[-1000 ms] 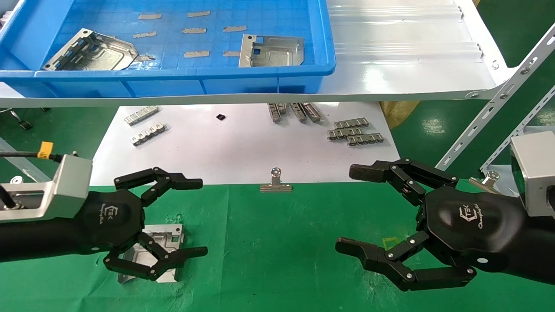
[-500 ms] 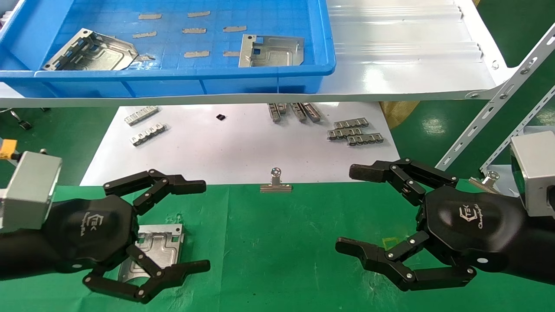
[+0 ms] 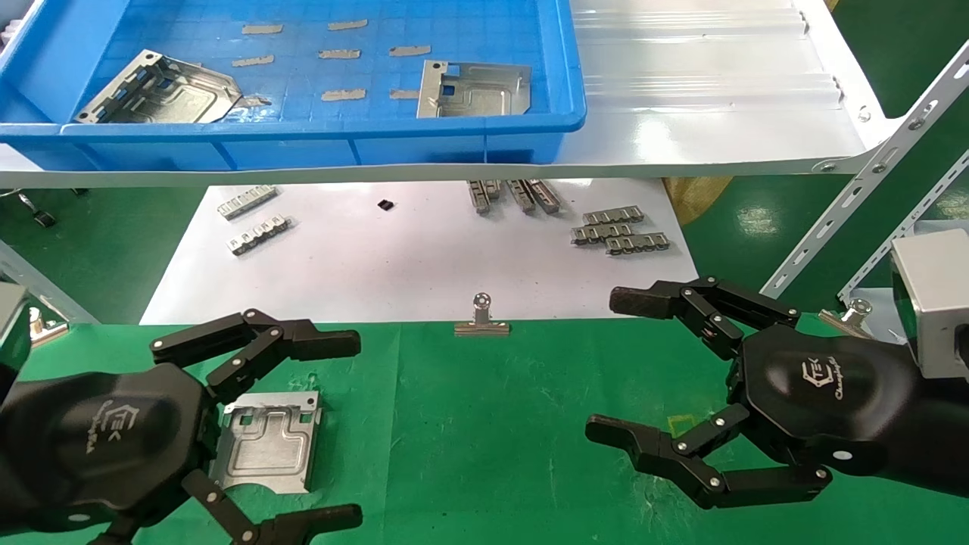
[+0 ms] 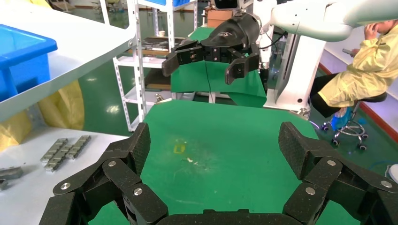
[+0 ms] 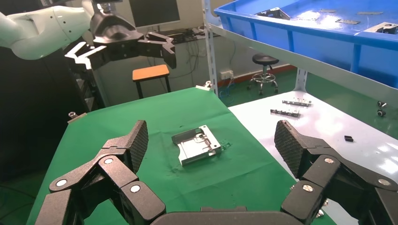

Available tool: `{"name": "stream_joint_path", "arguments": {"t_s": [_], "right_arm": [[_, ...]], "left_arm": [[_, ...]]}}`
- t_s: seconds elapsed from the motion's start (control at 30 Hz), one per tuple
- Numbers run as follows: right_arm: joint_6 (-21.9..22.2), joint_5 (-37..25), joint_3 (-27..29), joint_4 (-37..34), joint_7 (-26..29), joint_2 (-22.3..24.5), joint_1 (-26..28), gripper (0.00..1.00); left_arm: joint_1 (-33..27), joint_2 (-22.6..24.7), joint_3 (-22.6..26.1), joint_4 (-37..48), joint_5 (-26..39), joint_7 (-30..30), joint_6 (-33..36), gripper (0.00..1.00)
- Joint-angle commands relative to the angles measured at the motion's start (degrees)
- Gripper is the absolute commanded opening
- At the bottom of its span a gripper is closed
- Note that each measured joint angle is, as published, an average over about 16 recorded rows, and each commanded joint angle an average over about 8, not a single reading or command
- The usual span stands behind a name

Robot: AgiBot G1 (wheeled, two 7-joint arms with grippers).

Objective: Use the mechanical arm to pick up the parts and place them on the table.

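One part (image 3: pixel 266 441) lies flat on the table (image 3: pixel 484 424), beside my left gripper (image 3: pixel 253 431), spread empty; two remain in the blue tray (image 3: pixel 560 60). Stamped steel: likely light, stiff, slick; best pinched across edges. My right gripper (image 3: pixel 651 378) hangs splayed, empty.

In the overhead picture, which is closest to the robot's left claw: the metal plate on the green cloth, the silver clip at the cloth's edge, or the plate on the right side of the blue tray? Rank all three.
Measured from the left gripper:
1. The part on the green table, lying just beside its open fingers.
2. The binder clip, at the cloth's far edge, mid-table.
3. The part in the blue tray, up on the shelf, farthest away.
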Motion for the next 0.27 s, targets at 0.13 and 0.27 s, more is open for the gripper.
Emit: {"name": "stream_joint_path", "arguments": {"t_s": [0.13,0.27], "right_arm": [[0.01,0.00,0.00,-0.01,0.00,0.00,-0.01,1.00],[0.01,0.00,0.00,-0.01,0.00,0.00,0.00,1.00]], "left_arm": [[0.61,-0.18,-0.69,-0.84,-0.30,-0.45,-0.12,1.00],[0.43,-0.15,-0.46,-0.56,-0.26,-0.34,-0.12,1.00]]}}
